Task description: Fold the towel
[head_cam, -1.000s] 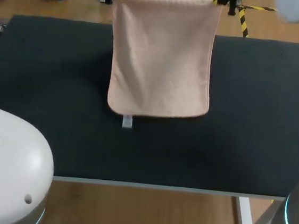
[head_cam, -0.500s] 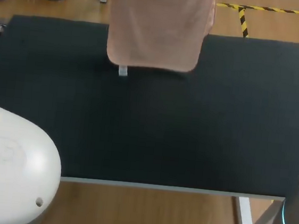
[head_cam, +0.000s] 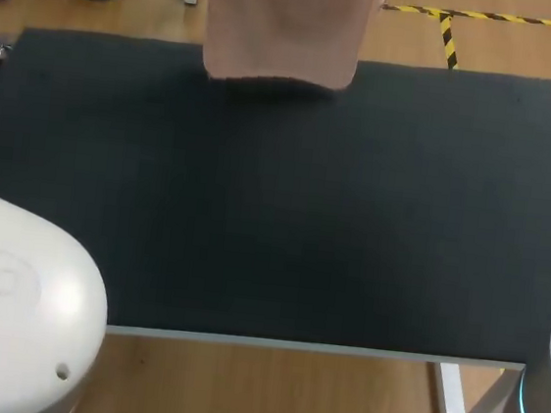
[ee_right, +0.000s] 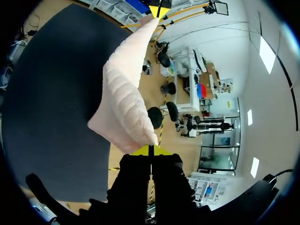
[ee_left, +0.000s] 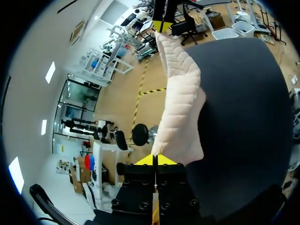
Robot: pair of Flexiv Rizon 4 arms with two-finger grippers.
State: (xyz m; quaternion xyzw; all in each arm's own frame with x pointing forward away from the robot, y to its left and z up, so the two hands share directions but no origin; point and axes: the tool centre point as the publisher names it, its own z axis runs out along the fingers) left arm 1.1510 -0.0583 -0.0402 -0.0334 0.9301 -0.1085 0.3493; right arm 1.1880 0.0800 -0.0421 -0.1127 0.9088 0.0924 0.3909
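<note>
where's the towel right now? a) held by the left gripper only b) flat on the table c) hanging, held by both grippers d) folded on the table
C: the towel hangs above the far side of the table, one corner pinched in the left gripper and another in the right gripper.

Pale pink towel (head_cam: pixel 282 28), aloft, vertical
</note>
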